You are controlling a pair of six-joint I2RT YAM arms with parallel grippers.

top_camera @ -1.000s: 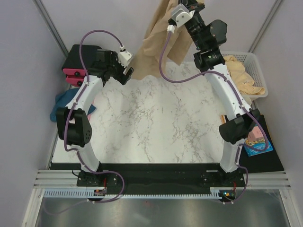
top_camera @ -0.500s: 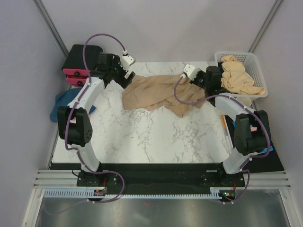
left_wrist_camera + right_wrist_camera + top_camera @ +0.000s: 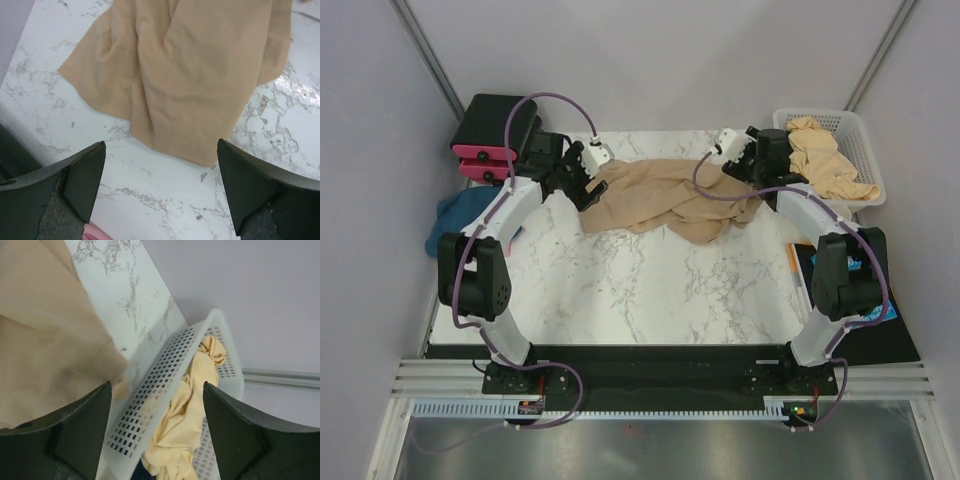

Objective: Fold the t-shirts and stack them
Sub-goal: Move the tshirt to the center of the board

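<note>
On the white marbled bench, a crumpled tan cloth t-shirt lies just left of the white plastic mesh basket, seemingly placed for spreading. The left tool and right tool gape wide and empty at its ends. More tan shirts wait inside the basket.

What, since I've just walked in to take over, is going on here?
A tan shirt lies crumpled at the far side of the table, not yet folded. The robot's left tool hangs open over its left edge; the right tool is open at its right end, beside a basket of more tan shirts. A blue shirt lies off to the left.
</note>
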